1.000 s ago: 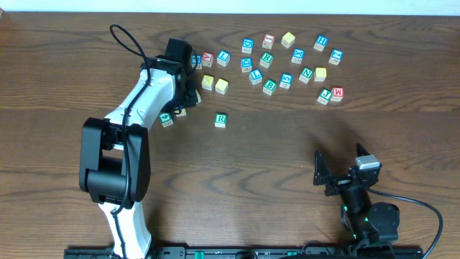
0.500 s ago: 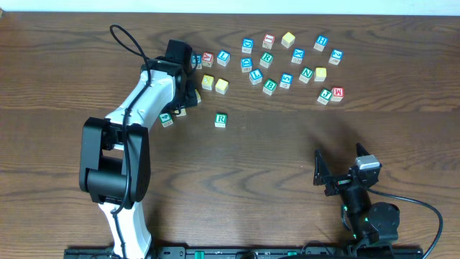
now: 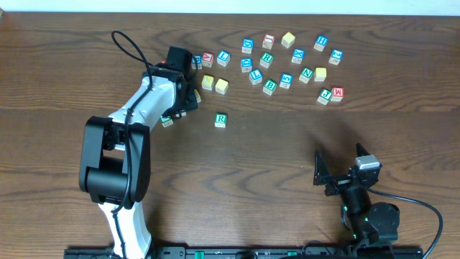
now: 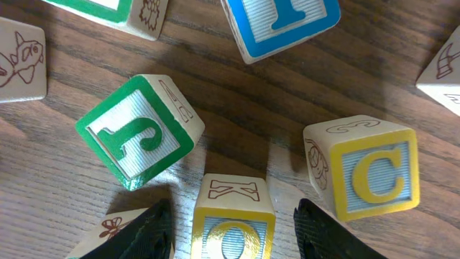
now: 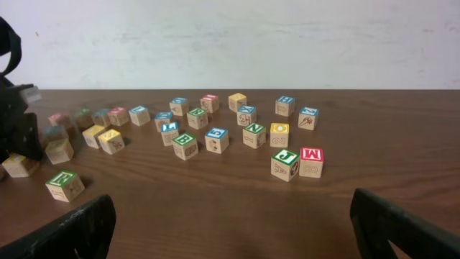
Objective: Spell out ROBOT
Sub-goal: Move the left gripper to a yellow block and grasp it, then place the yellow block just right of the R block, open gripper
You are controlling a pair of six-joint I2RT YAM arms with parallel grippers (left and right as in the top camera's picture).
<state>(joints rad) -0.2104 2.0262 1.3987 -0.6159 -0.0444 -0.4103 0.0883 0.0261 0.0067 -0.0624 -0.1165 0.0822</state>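
left gripper [image 4: 233, 208] wide, straddling o block [image 4: 231, 232]; looks unclamped, view cropped. risk: fingers [image 4: 147, 232] clip j block [image 4: 136, 133] or c block [image 4: 366, 169] when closing.

left gripper [image 4: 228, 234] edged slightly rightward

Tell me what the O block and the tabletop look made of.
O block: likely light unfinished wood, pale grain on its K side, with a matte yellow-and-blue painted face. The tabletop: dark brown wood or wood-look laminate; streaky grain shows, which one I cannot tell.
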